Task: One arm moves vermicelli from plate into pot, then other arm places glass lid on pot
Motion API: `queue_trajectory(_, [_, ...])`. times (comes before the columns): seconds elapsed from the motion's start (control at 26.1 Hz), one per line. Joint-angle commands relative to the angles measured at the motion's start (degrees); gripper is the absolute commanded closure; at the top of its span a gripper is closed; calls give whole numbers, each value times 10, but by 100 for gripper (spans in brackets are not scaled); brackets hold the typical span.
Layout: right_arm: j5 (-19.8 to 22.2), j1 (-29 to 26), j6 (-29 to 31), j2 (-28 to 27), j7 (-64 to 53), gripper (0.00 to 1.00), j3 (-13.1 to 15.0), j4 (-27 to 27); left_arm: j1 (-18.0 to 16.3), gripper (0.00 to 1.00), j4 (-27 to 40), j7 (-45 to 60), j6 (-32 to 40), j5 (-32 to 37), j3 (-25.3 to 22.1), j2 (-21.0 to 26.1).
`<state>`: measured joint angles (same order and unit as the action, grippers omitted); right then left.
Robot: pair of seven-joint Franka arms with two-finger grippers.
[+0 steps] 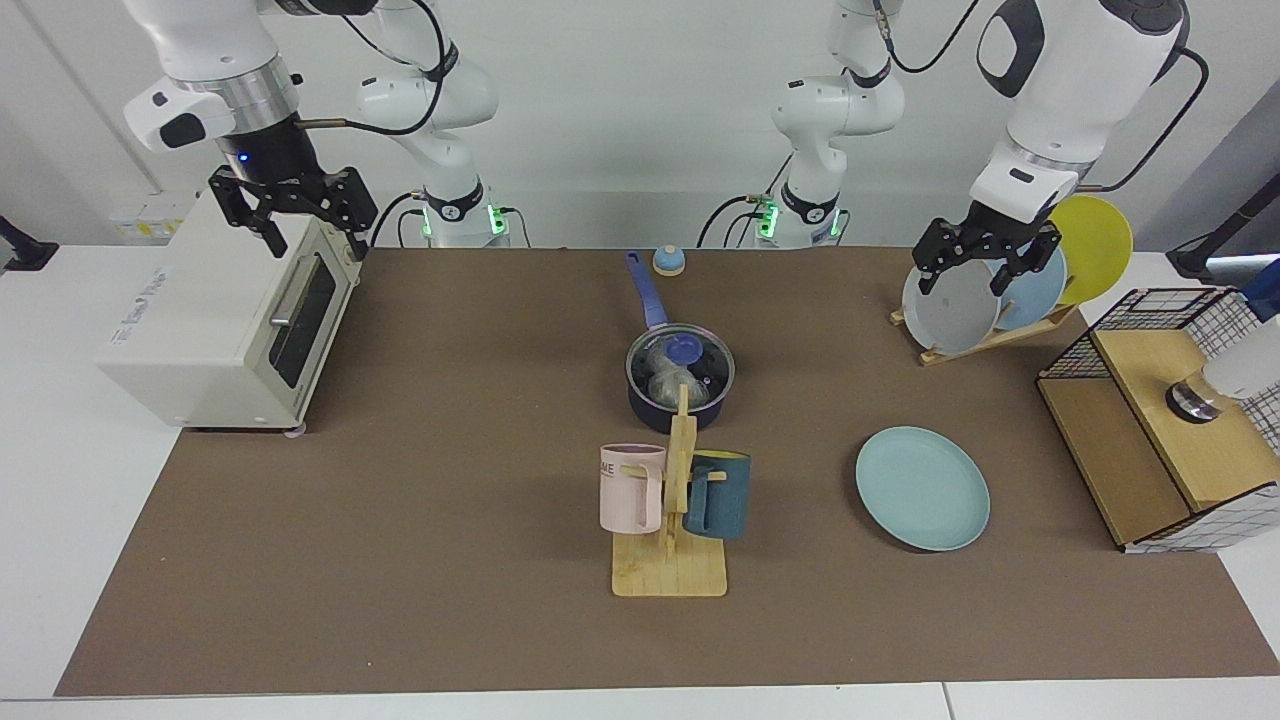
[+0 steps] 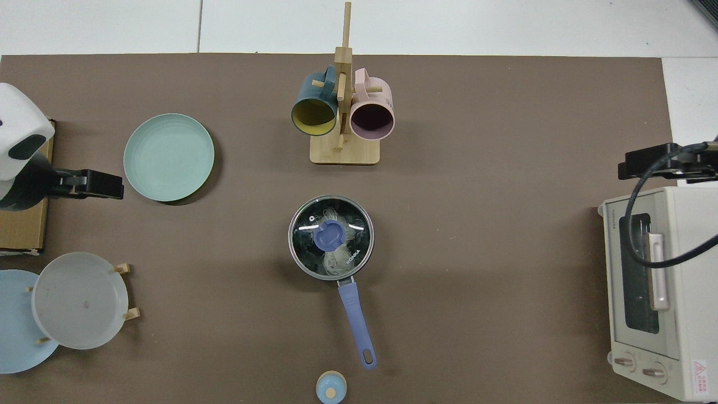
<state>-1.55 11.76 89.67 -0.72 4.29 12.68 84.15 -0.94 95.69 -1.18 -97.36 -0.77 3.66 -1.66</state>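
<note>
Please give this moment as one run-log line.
noodles in pot | lid on | plate bare | left hand, right hand open

4 plates (image 1: 922, 487), 2 mugs (image 1: 632, 488)

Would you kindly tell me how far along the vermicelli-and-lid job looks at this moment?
It looks complete. The vermicelli sits in the pot under the glass lid, and the turquoise plate is bare. The right gripper hangs open over the toaster oven, the left gripper open by the plate rack. Nothing seems left.
</note>
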Motion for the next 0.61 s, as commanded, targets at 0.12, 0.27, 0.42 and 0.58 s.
queue_trajectory(0.12, [-5,-32,-28,59,-48,0,10,60,5,0,-2,-3,2,11,-2,-4])
queue_trajectory(0.27, [-8,-75,-27,90,-49,0,-27,96,5,0,-2,-3,2,11,-1,-4])
queue_trajectory(0.42, [-11,-81,-26,90,-38,0,-34,93,5,0,-2,-3,2,11,-1,-4])
queue_trajectory(0.58, [-12,-82,-26,90,-18,0,-33,93,5,0,-2,-3,2,11,-1,-4])
